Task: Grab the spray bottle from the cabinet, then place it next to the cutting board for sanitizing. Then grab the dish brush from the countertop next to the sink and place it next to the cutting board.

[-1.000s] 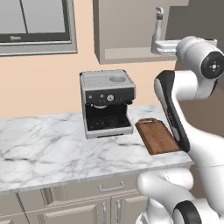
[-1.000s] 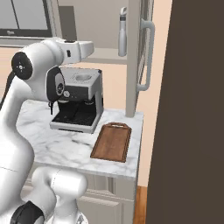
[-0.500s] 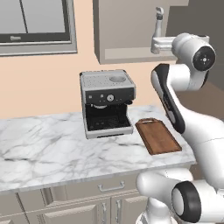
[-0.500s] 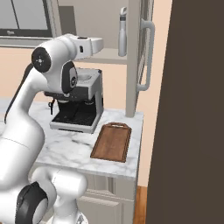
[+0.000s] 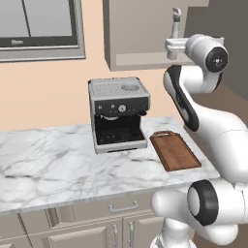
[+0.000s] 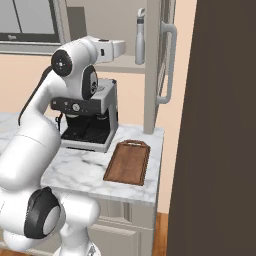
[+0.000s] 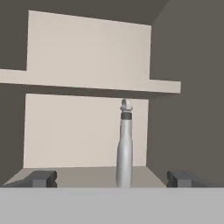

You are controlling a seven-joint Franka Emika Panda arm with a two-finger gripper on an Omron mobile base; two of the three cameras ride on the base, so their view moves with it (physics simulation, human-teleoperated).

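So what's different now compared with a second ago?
The arm has swung its hand up and in toward the open cabinet; the gripper now faces the spray bottle on the shelf, jaws wide apart, nothing taken hold of. The bottle, cutting board and coffee machine stayed as they were.

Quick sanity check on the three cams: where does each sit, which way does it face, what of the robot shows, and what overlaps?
Left base view: behind the arm's left, looking forward and down over the countertop, coffee machine and cutting board; arm rises lower right.
Right base view: behind its right, same scene; arm lower left, spray bottle in the open cabinet.
Hand view: looks along the open gripper into the cabinet at the bottle; fingertips at bottom.
Both base views share board, machine and bottle.
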